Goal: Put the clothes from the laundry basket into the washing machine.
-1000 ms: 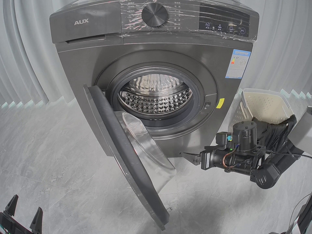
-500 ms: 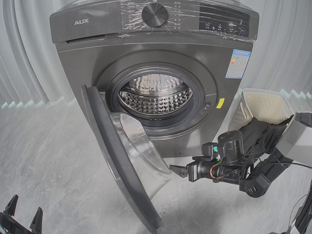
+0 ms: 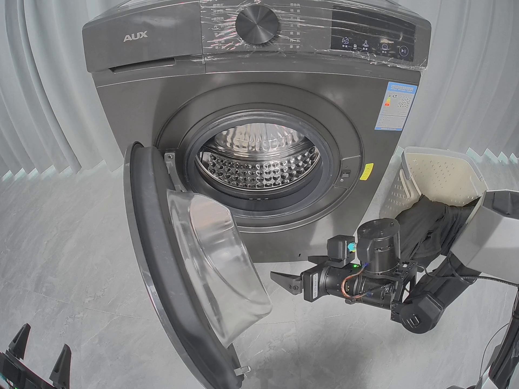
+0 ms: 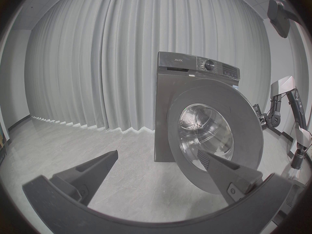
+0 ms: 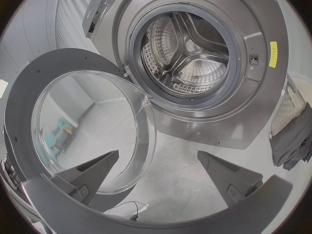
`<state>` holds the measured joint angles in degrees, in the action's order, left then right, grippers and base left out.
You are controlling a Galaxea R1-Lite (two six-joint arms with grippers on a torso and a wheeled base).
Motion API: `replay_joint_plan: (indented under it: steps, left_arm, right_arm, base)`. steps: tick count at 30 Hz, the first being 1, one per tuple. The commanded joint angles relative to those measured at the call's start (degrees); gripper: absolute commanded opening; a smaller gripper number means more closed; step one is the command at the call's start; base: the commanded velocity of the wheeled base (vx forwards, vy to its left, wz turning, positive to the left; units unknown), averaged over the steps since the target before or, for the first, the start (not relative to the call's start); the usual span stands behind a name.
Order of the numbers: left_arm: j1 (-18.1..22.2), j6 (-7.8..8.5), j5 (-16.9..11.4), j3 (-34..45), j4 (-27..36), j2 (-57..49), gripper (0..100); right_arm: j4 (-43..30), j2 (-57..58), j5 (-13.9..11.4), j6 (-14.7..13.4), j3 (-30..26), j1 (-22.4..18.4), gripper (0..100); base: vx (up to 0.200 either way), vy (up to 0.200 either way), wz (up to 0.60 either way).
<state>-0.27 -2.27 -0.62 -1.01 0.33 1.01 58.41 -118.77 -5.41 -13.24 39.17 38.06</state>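
the door (image 3: 162,266) of the washing machine (image 3: 254,55) is found wide open, so the drum (image 3: 259,158) can be loaded. the right claw (image 3: 282,282) is spread and empty beside it; the left claw (image 4: 157,151) is likewise apart. black clothes (image 3: 432,228) are draped over the laundry basket (image 3: 443,174), just beside the machine.

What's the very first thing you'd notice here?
The big grey washing machine in the middle, its round door swung wide open to the left, showing a shiny drum. On its right, dark clothes hang over a white laundry basket, with the right gripper open, low in front.
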Motion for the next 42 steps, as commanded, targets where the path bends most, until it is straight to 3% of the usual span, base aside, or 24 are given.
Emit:
replay_joint_plan:
  steps: [1, 7, 12, 22, 30, 38, 42]
  left_arm:
    - [0.0, -0.02, 0.0, 0.8, 0.0, -0.8, 100]
    - [0.0, -0.02, 0.0, 0.8, 0.0, -0.8, 100]
    - [0.0, -0.02, 0.0, 0.8, 0.0, -0.8, 100]
    - [0.0, -0.02, 0.0, 0.8, 0.0, -0.8, 100]
    - [0.0, -0.02, 0.0, 0.8, -0.1, -0.8, 100]
    - [0.0, -0.02, 0.0, 0.8, 0.0, -0.8, 100]
    - [0.0, -0.02, 0.0, 0.8, -0.1, -0.8, 100]
  right_arm:
    - [-0.8, -1.5, 0.2, 0.1, 3.2, -1.3, 100]
    - [-1.0, -4.1, 0.0, 0.7, 4.8, -3.9, 100]
    - [-0.3, -6.8, -1.4, 2.0, 5.4, -2.6, 100]
    - [-0.1, -7.7, -1.3, 1.9, 6.7, 2.2, 100]
    - [-0.5, -7.6, -1.3, 1.8, 9.3, 1.2, 100]
    - [-5.1, -12.6, -1.4, 1.6, 18.3, 1.7, 100]
    - [-8.6, -14.2, -1.3, 1.5, 23.2, 2.1, 100]
  base:
    - [-0.2, 0.0, 0.0]
    - [-0.133, 0.0, 0.0]
    - [0.0, 0.0, 0.0]
    - [0.0, 0.0, 0.0]
    - [-0.025, 0.0, 0.0]
    - [-0.2, 0.0, 0.0]
    - [0.0, 0.0, 0.0]
